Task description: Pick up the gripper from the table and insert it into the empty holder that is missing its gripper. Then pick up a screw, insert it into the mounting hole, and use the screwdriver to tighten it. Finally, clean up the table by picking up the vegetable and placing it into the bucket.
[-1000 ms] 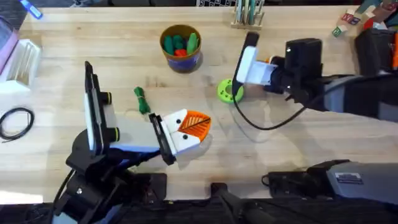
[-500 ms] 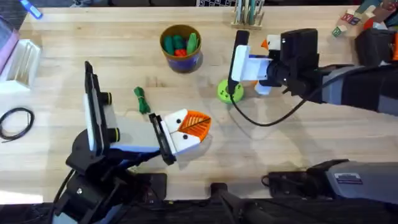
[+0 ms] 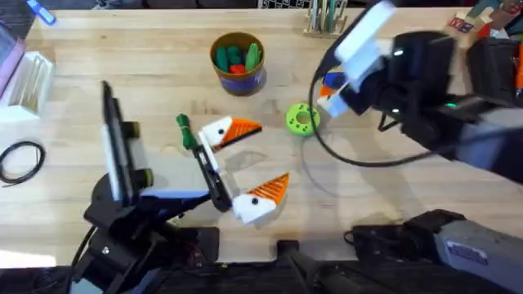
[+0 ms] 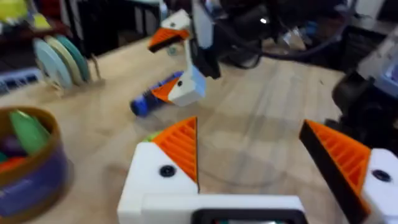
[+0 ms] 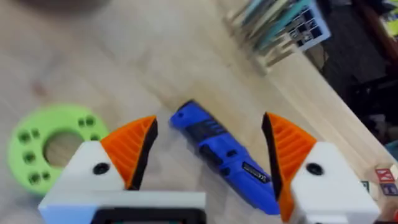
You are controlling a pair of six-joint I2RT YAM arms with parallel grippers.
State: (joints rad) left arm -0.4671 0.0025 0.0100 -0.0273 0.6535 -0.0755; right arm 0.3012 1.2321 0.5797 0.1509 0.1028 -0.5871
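My left gripper (image 3: 265, 155) stands open low over the table's middle. Each of its white mounts carries an orange ribbed finger (image 4: 180, 146), and which one is the holder I cannot tell. A dark round screw head (image 4: 166, 170) marks each mount's face. The slim dark-green vegetable (image 3: 186, 131) lies just left of it. My right gripper (image 3: 347, 64) hangs open at the back right. Below it, the blue screwdriver (image 5: 221, 152) lies on the table, untouched between its fingers. The bucket (image 3: 237, 77) stands at the back middle. Any loose screw is out of view.
A lime-green disc (image 3: 301, 118) with holes lies between the two grippers. A rack of flat pieces (image 3: 325, 18) stands at the back edge behind the right gripper. A black cable loop (image 3: 20, 159) and a white stand (image 3: 29, 82) sit at the far left.
My left gripper was shut and now stands open, its fingers spread apart. The right arm has risen and swung back and to the right, away from the lime-green disc.
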